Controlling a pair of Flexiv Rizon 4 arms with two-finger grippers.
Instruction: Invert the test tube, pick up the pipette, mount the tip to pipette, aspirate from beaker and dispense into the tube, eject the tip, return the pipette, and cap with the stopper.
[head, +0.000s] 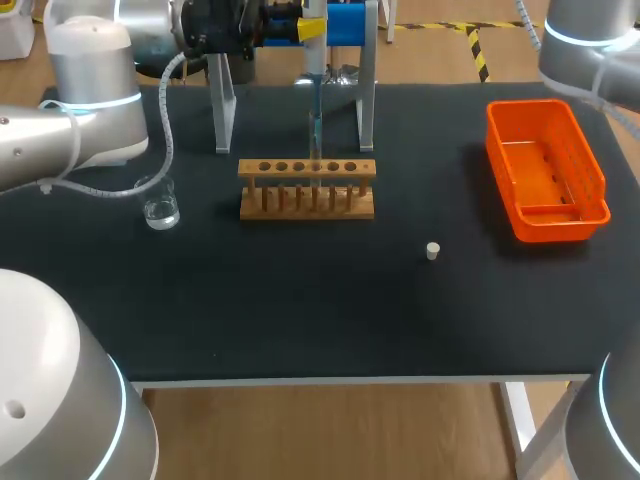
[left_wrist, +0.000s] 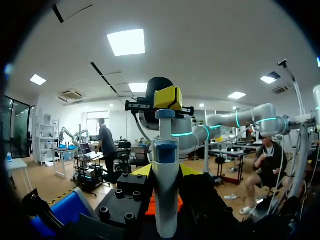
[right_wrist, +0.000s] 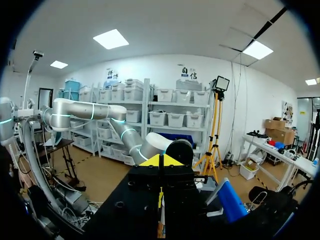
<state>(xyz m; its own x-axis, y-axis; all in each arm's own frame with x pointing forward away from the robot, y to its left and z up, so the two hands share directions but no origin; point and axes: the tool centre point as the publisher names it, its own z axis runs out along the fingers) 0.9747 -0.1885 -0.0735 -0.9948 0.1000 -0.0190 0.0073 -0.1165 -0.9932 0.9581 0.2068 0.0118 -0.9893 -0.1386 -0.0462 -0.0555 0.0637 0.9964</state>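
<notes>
My left gripper (head: 310, 30) (left_wrist: 166, 172) is shut on the upright pipette (head: 314, 90) (left_wrist: 166, 150), held over the wooden tube rack (head: 307, 188). The pipette's tip (head: 315, 135) points down into one of the rack's middle holes, where a test tube stands. In the left wrist view my right gripper (left_wrist: 167, 97) (right_wrist: 161, 161) is shut, its yellow tips resting on the pipette's top button. A glass beaker (head: 160, 205) with clear liquid stands left of the rack. The small white stopper (head: 432, 250) lies on the mat to the rack's right.
An orange basket (head: 545, 170) sits at the table's right side. A metal pipette stand (head: 222, 100) rises just behind the rack. My left arm's cable (head: 165, 120) hangs near the beaker.
</notes>
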